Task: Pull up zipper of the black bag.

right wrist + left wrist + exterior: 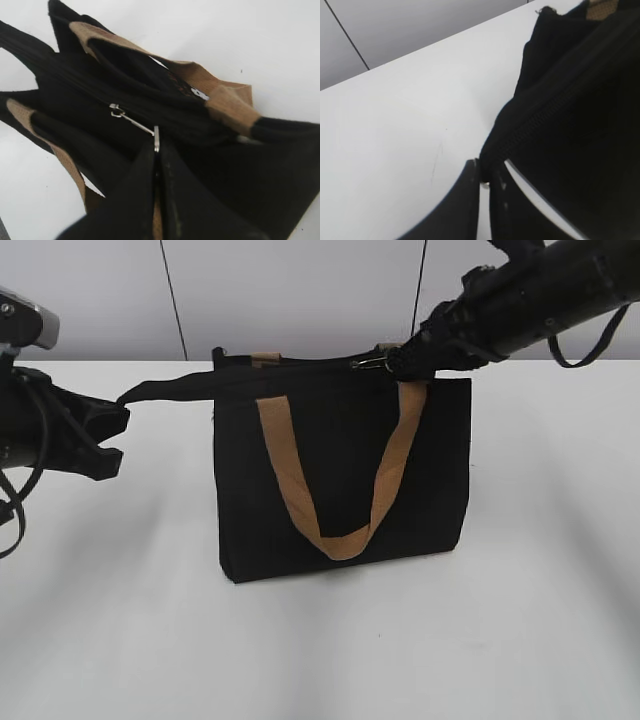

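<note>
The black bag (340,475) stands upright on the white table with a tan handle (340,480) hanging down its front. Its zipper (75,75) runs along the top edge. My left gripper (108,435) is shut on the zipper's black end tab (165,390), stretched out to the left; the left wrist view shows the jaws (485,172) pinching that fabric. My right gripper (400,362) is at the bag's top right, shut on the silver ring pull (156,139) of the slider (116,111). The pull also shows in the exterior view (372,362).
The white table (120,640) spreads round the bag, with a grey panelled wall (300,290) behind. The second tan handle (220,95) lies over the bag's far side. A loose black cable (590,345) hangs from my right arm.
</note>
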Robot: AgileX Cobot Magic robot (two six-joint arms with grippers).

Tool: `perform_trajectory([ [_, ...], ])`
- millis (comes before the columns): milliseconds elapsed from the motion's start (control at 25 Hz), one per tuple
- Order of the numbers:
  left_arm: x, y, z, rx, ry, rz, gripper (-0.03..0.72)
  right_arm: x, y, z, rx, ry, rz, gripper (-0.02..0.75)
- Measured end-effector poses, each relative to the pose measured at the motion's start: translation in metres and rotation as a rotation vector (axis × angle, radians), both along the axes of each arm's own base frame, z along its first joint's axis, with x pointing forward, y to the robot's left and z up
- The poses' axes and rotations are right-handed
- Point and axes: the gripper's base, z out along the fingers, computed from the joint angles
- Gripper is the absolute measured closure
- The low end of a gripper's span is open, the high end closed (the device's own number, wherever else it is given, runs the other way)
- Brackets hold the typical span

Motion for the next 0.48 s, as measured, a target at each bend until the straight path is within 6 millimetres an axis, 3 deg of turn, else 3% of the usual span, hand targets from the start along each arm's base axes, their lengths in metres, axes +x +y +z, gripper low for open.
perform_trajectory([
  [240,0.0,0.0,0.0,0.001,0.001,0.001,0.676,0.005,-0.034,0.0,0.019,0.038,-0.062,0.738],
  [480,0.0,0.0,0.0,0.005,0.003,0.001,0.676,0.005,-0.035,0.0,0.02,0.045,-0.059,0.738],
])
